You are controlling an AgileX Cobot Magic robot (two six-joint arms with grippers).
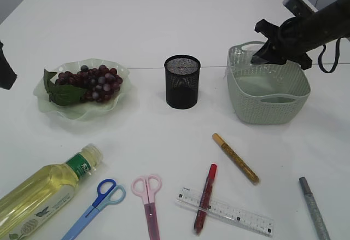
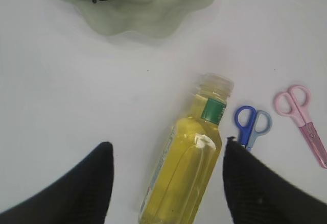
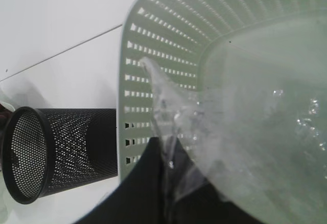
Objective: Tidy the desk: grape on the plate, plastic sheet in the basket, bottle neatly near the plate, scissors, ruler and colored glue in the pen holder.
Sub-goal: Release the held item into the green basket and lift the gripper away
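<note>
The grapes [image 1: 93, 84] lie on the pale green plate [image 1: 52, 109]. My right gripper [image 1: 261, 55] is shut on the clear plastic sheet [image 3: 245, 132], which hangs inside the green basket [image 1: 268, 106]. My left gripper [image 2: 168, 183] is open above the lying bottle [image 2: 189, 168] of yellow liquid, also in the exterior view [image 1: 38, 193]. The black mesh pen holder [image 1: 182, 81] stands mid-table. Blue scissors [image 1: 95, 204], pink scissors [image 1: 149, 199], a clear ruler [image 1: 229, 211], a red glue pen [image 1: 205, 198], a gold glue pen [image 1: 236, 158] and a grey glue pen [image 1: 313, 199] lie along the front.
The plate's rim [image 2: 148, 15] shows at the top of the left wrist view, with the blue scissors [image 2: 250, 124] and pink scissors [image 2: 304, 117] right of the bottle. The pen holder [image 3: 56, 150] stands just left of the basket wall [image 3: 153, 45].
</note>
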